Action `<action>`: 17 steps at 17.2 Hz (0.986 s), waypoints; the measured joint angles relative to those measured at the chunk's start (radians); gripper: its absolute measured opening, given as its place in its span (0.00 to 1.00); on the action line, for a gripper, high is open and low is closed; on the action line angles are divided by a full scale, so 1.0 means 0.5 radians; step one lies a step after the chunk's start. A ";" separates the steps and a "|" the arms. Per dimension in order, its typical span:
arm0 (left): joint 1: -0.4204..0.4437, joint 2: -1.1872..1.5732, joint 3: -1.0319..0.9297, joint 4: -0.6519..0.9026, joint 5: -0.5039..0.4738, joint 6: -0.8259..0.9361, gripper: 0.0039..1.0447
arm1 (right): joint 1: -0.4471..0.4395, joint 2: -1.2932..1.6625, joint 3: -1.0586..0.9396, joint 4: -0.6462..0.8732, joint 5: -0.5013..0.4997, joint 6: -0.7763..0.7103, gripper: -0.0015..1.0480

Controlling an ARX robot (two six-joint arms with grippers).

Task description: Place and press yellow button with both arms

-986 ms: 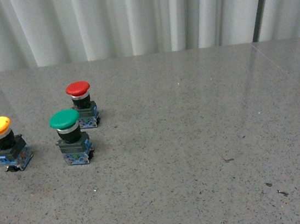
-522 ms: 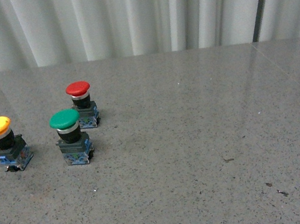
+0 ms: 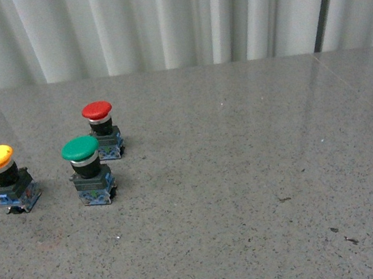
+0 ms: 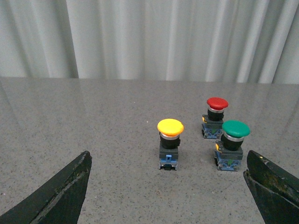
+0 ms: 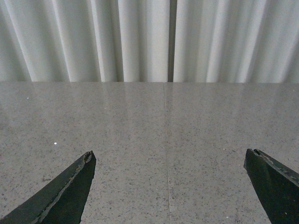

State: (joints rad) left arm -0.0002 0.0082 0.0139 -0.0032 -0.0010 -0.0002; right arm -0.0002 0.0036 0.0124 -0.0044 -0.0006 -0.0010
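The left gripper (image 4: 169, 153) is spread wide and empty. Its two black fingers (image 4: 60, 191) frame the yellow button (image 4: 169, 144) in the left wrist view, well short of it. The right gripper (image 5: 170, 152) is also spread wide and holds nothing, facing only bare table (image 5: 163, 130) and the curtain (image 5: 140, 37). Neither arm shows in the front view.

The yellow button (image 3: 2, 179) stands upright at the far left of the table (image 3: 246, 173), toward the near side and untouched. The green button (image 3: 87, 170) stands to its right, apart from it. The red button (image 3: 101, 130) sits farther back, behind the green one.

The yellow button looks small, rigid and light, so lifting it should need little force. With a broad cap on a narrow body it is probably top-heavy and may tip if nudged. The domed cap looks smooth and probably moves, so it makes a poor place to grip. The better hold seems to be the black body or the squarer blue-grey base under the silver ring, one finger on each flat side. The gap to the green button appears wide enough for a finger, though the approach should stay clear of it.
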 joint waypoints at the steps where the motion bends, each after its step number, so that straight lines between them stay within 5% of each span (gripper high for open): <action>1: 0.000 0.000 0.000 0.000 0.000 0.000 0.94 | 0.000 0.000 0.000 0.000 0.000 0.000 0.94; 4: -0.034 0.029 0.027 -0.121 -0.095 -0.026 0.94 | 0.000 0.000 0.000 0.000 0.000 0.000 0.94; 5: -0.172 0.237 0.150 -0.375 -0.427 -0.106 0.94 | 0.000 0.000 0.000 -0.001 0.002 0.000 0.94; 7: -0.115 0.571 0.283 -0.236 -0.628 -0.124 0.94 | 0.000 0.000 0.000 0.002 0.002 0.001 0.94; 12: 0.232 1.592 0.795 0.580 -0.175 0.080 0.94 | 0.000 0.001 0.000 -0.002 0.000 0.001 0.94; 17: 0.164 2.563 1.498 0.250 0.104 0.147 0.94 | 0.000 0.001 0.000 -0.001 0.000 0.001 0.94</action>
State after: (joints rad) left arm 0.0818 1.2896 0.7628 0.1219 0.0509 0.0734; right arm -0.0002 0.0040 0.0124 -0.0048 -0.0006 -0.0006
